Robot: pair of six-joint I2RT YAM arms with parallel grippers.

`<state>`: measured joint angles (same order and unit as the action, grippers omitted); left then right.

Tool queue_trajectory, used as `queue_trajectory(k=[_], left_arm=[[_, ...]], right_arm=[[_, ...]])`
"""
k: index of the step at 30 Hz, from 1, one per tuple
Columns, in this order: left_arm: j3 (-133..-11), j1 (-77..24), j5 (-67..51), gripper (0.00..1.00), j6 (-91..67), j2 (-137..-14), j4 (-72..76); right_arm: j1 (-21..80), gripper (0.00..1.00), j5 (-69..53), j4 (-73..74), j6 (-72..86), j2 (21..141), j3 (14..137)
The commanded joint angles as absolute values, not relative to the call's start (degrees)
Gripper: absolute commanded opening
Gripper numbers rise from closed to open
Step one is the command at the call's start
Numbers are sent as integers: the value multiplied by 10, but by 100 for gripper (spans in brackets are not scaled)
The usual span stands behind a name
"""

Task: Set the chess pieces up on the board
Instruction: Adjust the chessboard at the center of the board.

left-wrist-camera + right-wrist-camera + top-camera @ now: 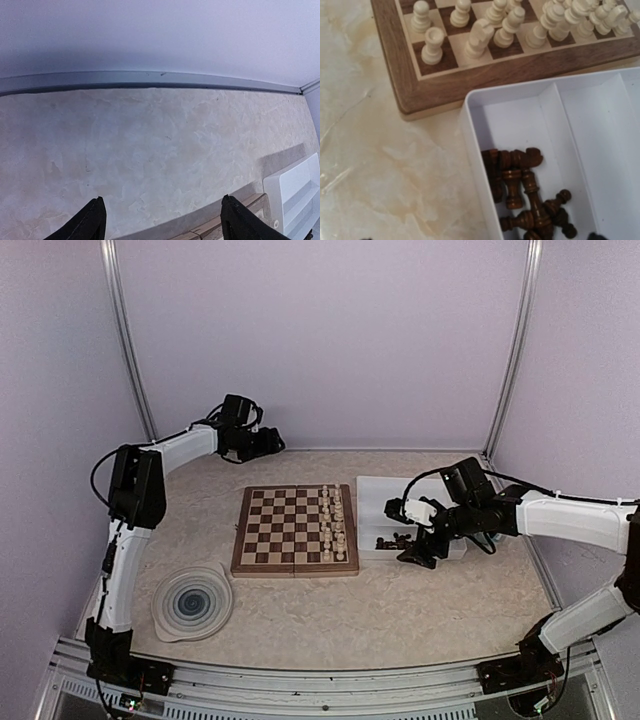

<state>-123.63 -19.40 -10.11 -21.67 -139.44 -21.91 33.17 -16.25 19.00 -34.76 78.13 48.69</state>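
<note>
The board (280, 530) lies mid-table. The pale cream chess pieces (335, 523) stand in two rows along its right side, and they also show in the right wrist view (485, 35) on the board (445, 85). Several dark brown pieces (530, 195) lie in a heap in the near compartment of the white tray (475, 150), also seen from above (393, 540). My right gripper (415, 555) hovers over that heap, open and empty; only its fingertips (594, 236) show. My left gripper (268, 445) is far back left, open and empty (162, 222), above bare table.
The white tray (375, 490) sits just right of the board, its far compartment without pieces. A round blue-swirl plate (192, 602) lies at the front left. The back wall rail (150, 80) runs close ahead of the left gripper. The board's corner (220, 227) and tray (295, 195) show there.
</note>
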Motion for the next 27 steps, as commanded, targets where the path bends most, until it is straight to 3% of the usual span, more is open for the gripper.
queue_trajectory(k=[1,13,21,27], left_arm=[[-1275,-177,-215,78,-190,-1460,-270],[-1243,-191,-264,78,-91,-1483,-393],[-996,-206,-256,78,-79,-1332,-342],[-878,-233,-240,77,-62,-1251,-323]], right_arm=[[337,92,-162,217,-347,763,490],[338,92,-151,234,-363,763,502],[338,92,-149,227,-373,754,498],[338,92,-151,208,-371,762,490]])
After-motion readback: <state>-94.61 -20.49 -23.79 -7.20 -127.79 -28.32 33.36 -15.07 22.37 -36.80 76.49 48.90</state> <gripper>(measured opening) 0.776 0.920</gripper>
